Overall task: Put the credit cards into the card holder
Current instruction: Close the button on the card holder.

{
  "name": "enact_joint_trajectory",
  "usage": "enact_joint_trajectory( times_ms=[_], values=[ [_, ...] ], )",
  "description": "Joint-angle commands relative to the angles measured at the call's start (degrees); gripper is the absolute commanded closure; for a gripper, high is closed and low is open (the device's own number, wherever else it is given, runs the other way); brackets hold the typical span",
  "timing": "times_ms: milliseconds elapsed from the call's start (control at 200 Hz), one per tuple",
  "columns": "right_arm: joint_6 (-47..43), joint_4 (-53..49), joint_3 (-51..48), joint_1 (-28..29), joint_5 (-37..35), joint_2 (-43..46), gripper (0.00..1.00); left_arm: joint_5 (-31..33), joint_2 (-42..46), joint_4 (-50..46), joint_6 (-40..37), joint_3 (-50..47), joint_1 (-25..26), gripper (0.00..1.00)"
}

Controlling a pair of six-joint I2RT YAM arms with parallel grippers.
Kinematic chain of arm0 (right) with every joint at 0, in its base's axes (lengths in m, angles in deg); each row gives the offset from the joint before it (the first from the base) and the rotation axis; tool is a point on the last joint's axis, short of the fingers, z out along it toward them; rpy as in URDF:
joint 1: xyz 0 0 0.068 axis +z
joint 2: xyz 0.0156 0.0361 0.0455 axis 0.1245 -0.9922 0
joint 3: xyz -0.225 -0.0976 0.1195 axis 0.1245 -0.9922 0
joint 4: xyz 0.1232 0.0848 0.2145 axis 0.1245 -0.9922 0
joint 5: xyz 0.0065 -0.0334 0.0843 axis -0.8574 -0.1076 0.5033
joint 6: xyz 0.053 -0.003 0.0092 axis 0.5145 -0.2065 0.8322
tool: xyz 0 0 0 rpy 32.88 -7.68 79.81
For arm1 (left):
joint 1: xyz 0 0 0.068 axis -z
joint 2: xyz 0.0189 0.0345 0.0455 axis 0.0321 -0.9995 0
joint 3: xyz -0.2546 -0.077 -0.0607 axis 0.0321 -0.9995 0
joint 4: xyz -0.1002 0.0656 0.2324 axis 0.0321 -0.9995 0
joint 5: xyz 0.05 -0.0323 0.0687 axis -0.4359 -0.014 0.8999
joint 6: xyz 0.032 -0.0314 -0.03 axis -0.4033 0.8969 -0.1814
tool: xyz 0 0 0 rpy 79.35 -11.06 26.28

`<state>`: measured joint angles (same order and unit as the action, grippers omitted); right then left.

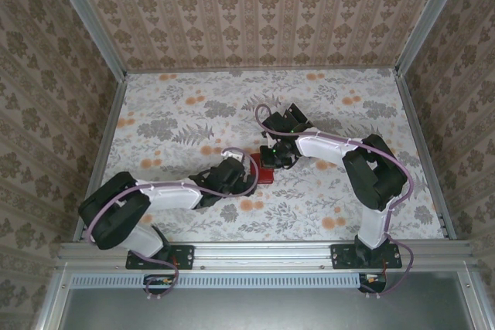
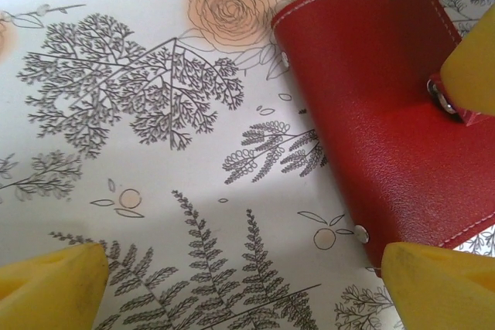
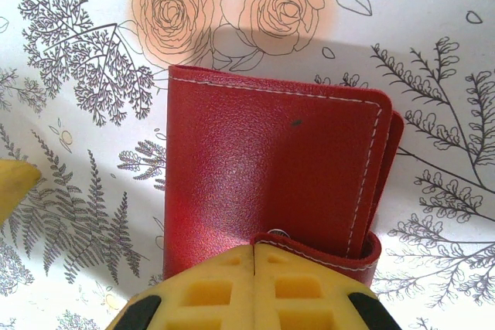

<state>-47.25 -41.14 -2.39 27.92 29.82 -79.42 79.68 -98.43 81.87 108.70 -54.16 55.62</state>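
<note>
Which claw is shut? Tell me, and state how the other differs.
The right claw: it is closed tight, its tips at the snap tab of the red card holder. The left claw stands wide open beside that holder.

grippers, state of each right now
Left gripper: open, holding nothing.
Right gripper: shut at the snap tab of the card holder; grip cannot be told.

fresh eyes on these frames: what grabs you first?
The red card holder lies folded mid-table on the floral tablecloth, the one bold colour there. The right tool is shut, its yellow tips at the holder's snap tab. The left tool stands wide open, low over the cloth right beside the holder.
</note>
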Motion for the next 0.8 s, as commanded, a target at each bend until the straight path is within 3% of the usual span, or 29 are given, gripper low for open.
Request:
enact_joint_trajectory(
  times_ms=[0,795],
  values=[
    [0.8,0.3,-0.5,-0.3,1.1,1.8,1.00,1.3,-1.7,2.4,-1.3,1.1,0.6,0.00],
    [1.3,1.0,1.4,-1.2,2.3,2.3,1.00,0.6,-7.6,2.9,1.7,0.9,1.9,0.00]
  ],
)
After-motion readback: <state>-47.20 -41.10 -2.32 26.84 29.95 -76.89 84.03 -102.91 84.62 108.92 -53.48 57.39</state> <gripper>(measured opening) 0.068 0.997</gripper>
